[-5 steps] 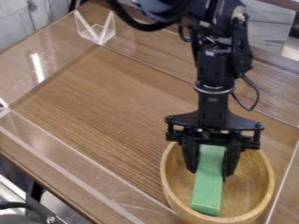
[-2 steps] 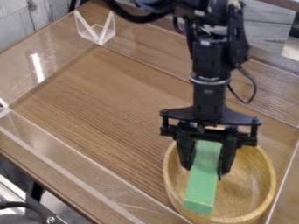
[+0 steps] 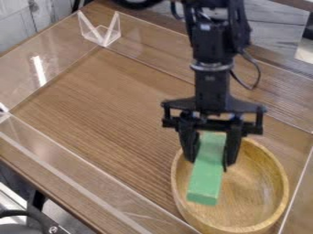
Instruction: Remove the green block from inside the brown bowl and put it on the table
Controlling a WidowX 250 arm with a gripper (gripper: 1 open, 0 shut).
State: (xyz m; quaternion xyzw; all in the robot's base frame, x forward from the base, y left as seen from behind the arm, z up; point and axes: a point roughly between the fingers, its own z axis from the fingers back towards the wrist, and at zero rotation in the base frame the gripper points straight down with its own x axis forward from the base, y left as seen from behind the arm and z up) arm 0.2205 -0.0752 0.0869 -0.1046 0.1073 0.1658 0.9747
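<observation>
Black robot gripper (image 3: 213, 146) clenched on the upper end of the long, flat, bright green block (image 3: 207, 175); fingers (image 3: 191, 148) clamped against the block's two long sides. Block hanging tilted, upper end toward 12 o'clock, lower end toward 6 o'clock, over the inside of the wide, round, light-brown wooden bowl (image 3: 272, 203).

Compared with one second ago: gripper and arm raised and shifted toward 10 o'clock in the view. Block carried along, lower end now nearer the bowl's 9 o'clock rim than before. Bowl unchanged in position at the 5 o'clock corner of the brown wood-grain tabletop (image 3: 110, 101). Clear acrylic walls (image 3: 49, 55) and the clear folded stand (image 3: 98, 27) at 11 o'clock unchanged.

Hidden or unclear: upper end of the block covered by the fingers. Contact between the block's lower end and the bowl floor cannot be determined. Bowl's outer wall below the 6 o'clock rim cut off by the lower frame edge. Upper part of the arm cut off at the top edge. Objects beyond the far wall at 1 o'clock too blurred to identify.
</observation>
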